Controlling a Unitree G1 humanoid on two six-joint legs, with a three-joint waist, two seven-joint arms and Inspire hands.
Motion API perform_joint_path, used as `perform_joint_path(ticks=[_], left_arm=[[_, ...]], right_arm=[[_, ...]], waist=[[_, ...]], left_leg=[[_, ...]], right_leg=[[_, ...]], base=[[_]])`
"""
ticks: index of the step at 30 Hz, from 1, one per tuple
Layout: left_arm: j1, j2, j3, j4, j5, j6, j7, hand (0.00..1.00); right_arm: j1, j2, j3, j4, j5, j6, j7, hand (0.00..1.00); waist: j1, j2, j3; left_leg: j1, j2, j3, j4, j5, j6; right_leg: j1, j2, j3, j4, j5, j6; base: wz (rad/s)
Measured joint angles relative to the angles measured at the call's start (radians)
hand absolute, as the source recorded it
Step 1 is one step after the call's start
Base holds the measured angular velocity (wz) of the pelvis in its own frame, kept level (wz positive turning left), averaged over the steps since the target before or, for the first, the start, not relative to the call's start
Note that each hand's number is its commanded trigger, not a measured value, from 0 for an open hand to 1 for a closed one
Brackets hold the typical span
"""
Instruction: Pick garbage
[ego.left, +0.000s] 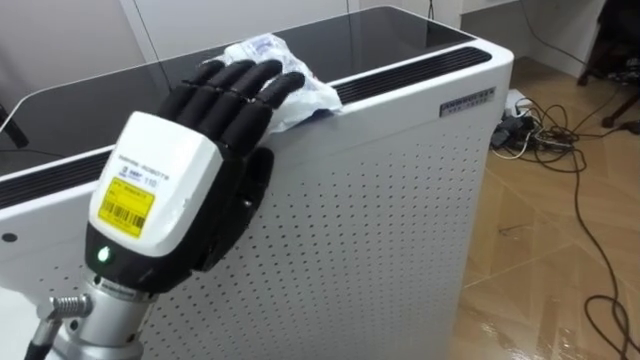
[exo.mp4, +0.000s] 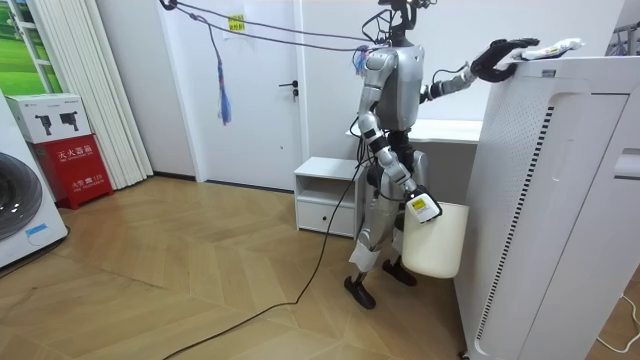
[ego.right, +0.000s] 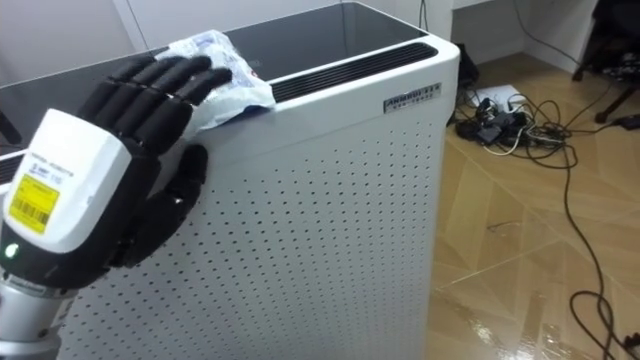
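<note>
Left hand (ego.left: 205, 140) rests on a crumpled white plastic wrapper (ego.left: 300, 88), faintly blue-printed.

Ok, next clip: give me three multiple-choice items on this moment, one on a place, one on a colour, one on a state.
1. Where does the crumpled wrapper lie?
A on the floor
B on the appliance's top edge
C in a bin

2. What colour is the top panel of the appliance?
A black
B red
C yellow

3. How is the left hand?
A hanging by the hip
B clenched in an empty fist
C stretched out over the wrapper

Answers: 1 B, it sits up on the rim; 2 A, glossy black above white walls; 3 C, its fingers rest on the wrapper.
</note>
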Motion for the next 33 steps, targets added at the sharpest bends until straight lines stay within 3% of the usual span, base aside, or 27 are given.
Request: perform_joint_path(ticks=[7,11,23,27,33], left_arm=[[-0.033,0.0,-0.007,0.0,0.001,0.018,-0.004,1.0],[-0.043,0.0,-0.007,-0.005,0.001,0.036,-0.005,1.0],[-0.045,-0.001,-0.007,-0.015,-0.029,0.043,0.001,1.0],[-0.047,-0.005,-0.007,-0.015,-0.146,0.037,0.003,1.0],[-0.05,-0.012,-0.031,-0.032,-0.52,0.033,-0.056,1.0]], right_arm=[[0.0,-0.012,0.0,-0.006,0.0,0.0,0.001,1.0],[0.0,-0.025,0.0,-0.007,0.0,0.0,0.001,1.0],[-0.001,-0.029,0.0,-0.007,0.003,0.0,-0.002,1.0],[-0.001,-0.03,0.012,-0.01,0.016,0.0,-0.007,1.0],[-0.002,-0.031,0.037,-0.021,0.016,-0.003,0.002,1.0]], waist=[[-0.013,0.012,-0.0048],[-0.023,0.023,-0.0032],[-0.023,0.012,0.0045],[-0.023,-0.004,0.0131],[-0.029,-0.018,0.0046]], left_leg=[[0.001,0.0,0.001,-0.001,0.0,0.0],[0.005,0.001,0.002,-0.007,0.001,-0.001],[0.014,0.002,0.015,-0.018,0.002,0.001],[0.012,0.002,0.016,-0.019,0.002,0.001],[-0.001,0.0,0.015,-0.019,0.002,0.002]], right_leg=[[0.0,-0.001,-0.001,0.0,0.0,0.0],[0.0,-0.001,0.0,0.0,0.0,0.0],[0.001,-0.002,0.009,0.001,-0.001,0.001],[0.0,-0.002,0.01,0.001,-0.001,0.001],[-0.01,-0.003,0.011,-0.001,-0.001,0.001]], base=[[0.0],[-0.01],[-0.01],[0.0],[0.0]])
